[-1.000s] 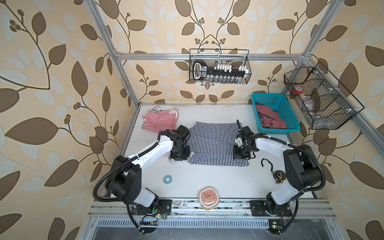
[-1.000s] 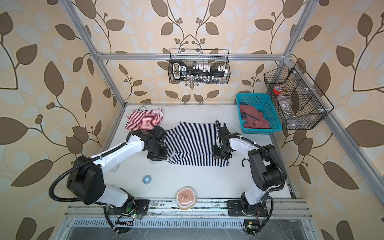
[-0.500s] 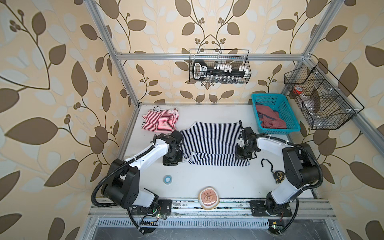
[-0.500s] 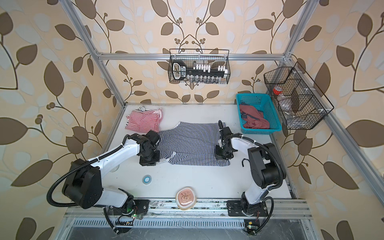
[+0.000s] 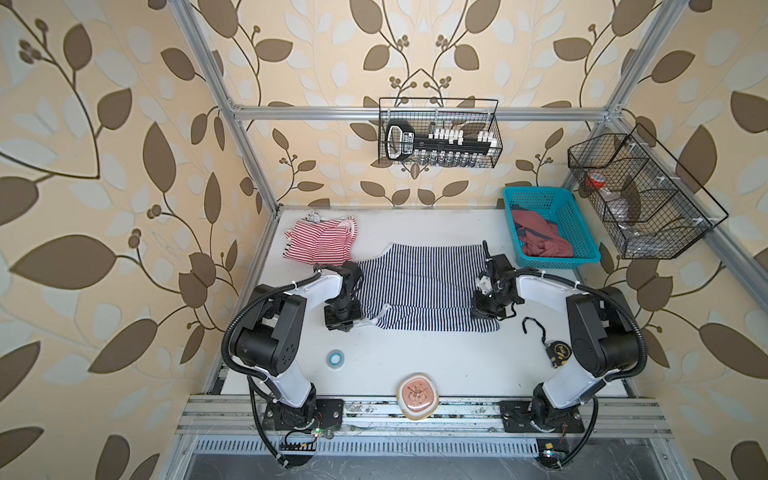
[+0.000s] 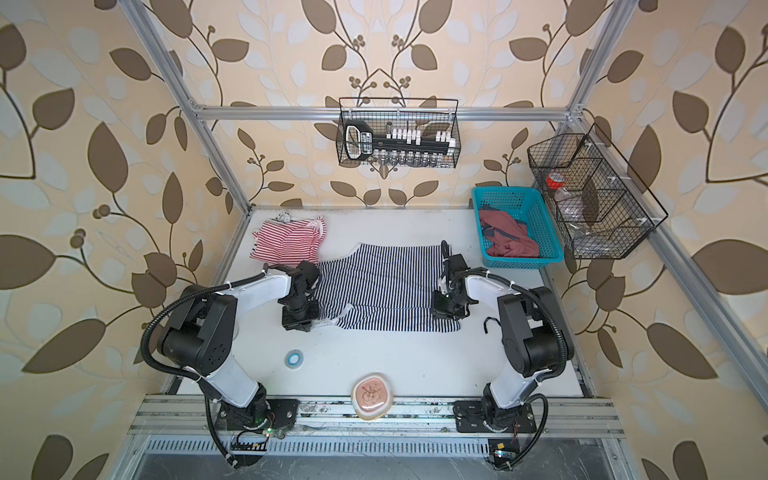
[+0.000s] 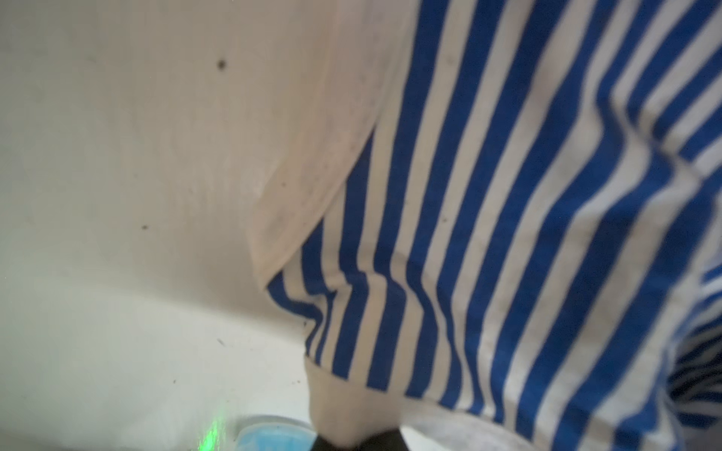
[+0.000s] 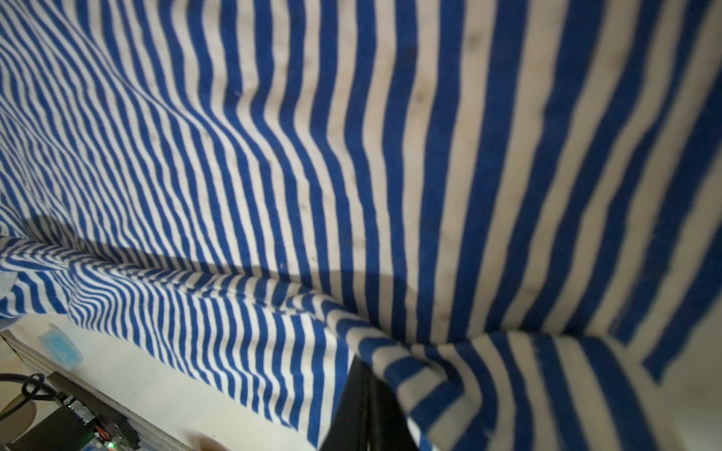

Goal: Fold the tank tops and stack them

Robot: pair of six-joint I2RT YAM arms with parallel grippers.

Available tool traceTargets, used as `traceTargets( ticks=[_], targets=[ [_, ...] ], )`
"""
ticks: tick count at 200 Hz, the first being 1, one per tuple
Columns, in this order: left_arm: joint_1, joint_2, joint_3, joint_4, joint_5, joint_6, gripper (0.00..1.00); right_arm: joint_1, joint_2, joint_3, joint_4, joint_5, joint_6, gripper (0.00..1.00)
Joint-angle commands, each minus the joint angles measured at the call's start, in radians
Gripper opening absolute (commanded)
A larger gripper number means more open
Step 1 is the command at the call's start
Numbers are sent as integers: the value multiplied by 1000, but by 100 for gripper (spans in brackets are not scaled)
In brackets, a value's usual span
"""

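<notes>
We see the navy-and-white striped knit tank top (image 5: pixel 419 286) spread mid-table, its near edge doubled over; our left gripper (image 5: pixel 351 323) pinches its white strap trim tight; our right gripper (image 5: pixel 482 311) is clamped on the opposite edge; the red-and-white striped top (image 5: pixel 322 245) lies crumpled far left.

Blue-and-white striped tank top (image 8: pixel 351 136), one rumpled fold tight in the right claw (image 8: pixel 367 390), pale table (image 8: pixel 176 390) alongside.

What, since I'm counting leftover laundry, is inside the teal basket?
Crumpled reddish cloth with a darker blue-grey streak lies in the teal basket, filling its near part. The far part shows bare mesh floor. Anything beneath the cloth is covered.
</notes>
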State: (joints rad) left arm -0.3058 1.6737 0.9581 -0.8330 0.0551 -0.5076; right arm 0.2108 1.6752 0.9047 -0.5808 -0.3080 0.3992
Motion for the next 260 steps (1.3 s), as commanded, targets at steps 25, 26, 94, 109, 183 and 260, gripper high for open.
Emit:
traceTargets(
  ticks=[25, 26, 94, 109, 183, 260],
  targets=[
    [34, 27, 33, -19, -94, -10, 5, -16, 15, -57, -27, 99, -20, 6],
    [35, 28, 33, -20, -95, -10, 5, -16, 15, -57, -27, 99, -20, 6],
    [91, 40, 42, -52, -137, 21, 5, -29, 7, -86, -33, 112, -31, 6],
    [100, 40, 52, -68, -157, 24, 6, -31, 6, -87, -37, 116, -33, 6],
    [158, 30, 99, -127, -249, 41, 10, -38, 0, -95, -53, 129, -44, 7],
    [169, -85, 112, -114, -55, 53, 35, -40, -20, -96, -59, 119, -48, 7]
  ],
)
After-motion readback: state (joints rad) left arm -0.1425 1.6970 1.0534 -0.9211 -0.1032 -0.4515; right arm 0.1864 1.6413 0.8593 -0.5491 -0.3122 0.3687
